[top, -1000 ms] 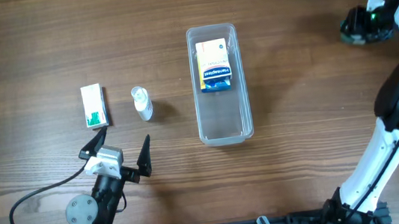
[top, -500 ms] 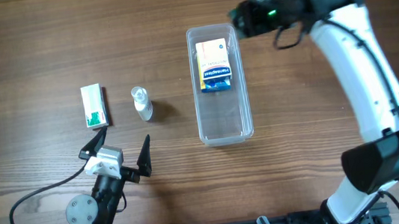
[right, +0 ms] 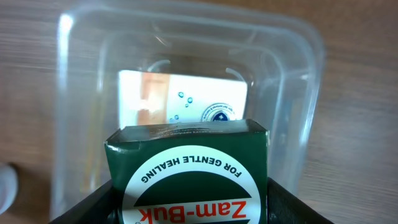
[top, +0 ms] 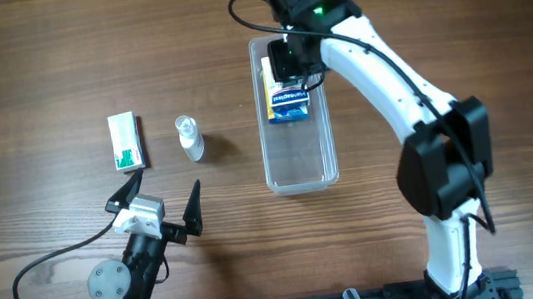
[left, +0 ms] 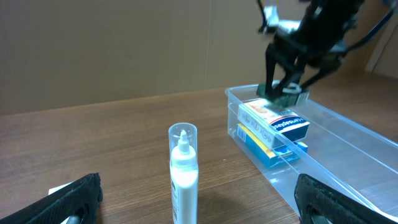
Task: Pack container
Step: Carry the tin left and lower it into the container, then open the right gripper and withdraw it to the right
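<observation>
At 7 o'clock on the table (top: pixel 24 56), nearest, the left claw (top: pixel 159 200) stands spread apart and empty. Beyond it, toward 9 o'clock, a small white bottle (top: pixel 190 138) stands upright beside a white-and-green box (top: pixel 125 142). The clear container (top: pixel 330 147) lies at centre, with a blue-and-white box (top: pixel 290 103) in its 12 o'clock end. Above that end the right claw (top: pixel 287 60) is clamped on a green Zam-Buk box (right: pixel 189 162).

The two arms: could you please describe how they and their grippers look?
The right arm has white links, black joints, a green light and a thin black cable; the right gripper is black. The left arm is black with a round grey joint and white wrist block; the left gripper has pointed black fingers, and a black cable trails behind.
</observation>
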`<state>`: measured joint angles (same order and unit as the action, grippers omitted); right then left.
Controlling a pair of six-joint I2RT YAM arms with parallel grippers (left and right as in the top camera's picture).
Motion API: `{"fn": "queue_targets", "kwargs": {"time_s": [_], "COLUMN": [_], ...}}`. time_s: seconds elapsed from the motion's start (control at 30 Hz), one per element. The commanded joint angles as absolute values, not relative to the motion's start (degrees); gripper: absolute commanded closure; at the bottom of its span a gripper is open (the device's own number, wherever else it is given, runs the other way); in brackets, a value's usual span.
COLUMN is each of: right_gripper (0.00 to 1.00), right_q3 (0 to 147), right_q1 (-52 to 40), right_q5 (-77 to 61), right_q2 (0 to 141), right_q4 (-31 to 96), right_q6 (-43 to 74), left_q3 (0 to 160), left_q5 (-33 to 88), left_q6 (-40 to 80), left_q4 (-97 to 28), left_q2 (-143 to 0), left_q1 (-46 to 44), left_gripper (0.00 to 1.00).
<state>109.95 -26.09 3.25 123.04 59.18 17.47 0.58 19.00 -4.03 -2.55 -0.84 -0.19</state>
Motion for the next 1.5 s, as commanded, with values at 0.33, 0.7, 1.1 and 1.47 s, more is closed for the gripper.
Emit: {"fn": "queue_targets", "kwargs": {"time_s": [0.33,0.7,1.1,1.47], "right_gripper": [0.38,0.37,0.28,0.2], "right_q3": [109.8,109.8,109.8,110.0], "right_q1": [-26.2,-27.9,-27.9,-27.8], "right_q5": [2.5,2.8,4.6,6.7], "right_q2": [124.9,124.9,124.9,124.5], "right_q4": [58.1,57.3,57.2,57.2], "right_q6": [23.2,23.3,23.3,22.5], "left_q3": [0.3,0.3,0.3,0.3], "left_q5": [19.7,19.7,19.7,19.7], "left_q6": [-4.7,-4.7,-4.7,-4.7], "left_q4": [-2.6,-2.6,-2.6,-2.6], "left_q2": [-0.6,-0.6,-0.6,-0.6], "left_q1": [0.3,0.3,0.3,0.3], "left_gripper": [0.0,0.0,0.0,0.0]}}
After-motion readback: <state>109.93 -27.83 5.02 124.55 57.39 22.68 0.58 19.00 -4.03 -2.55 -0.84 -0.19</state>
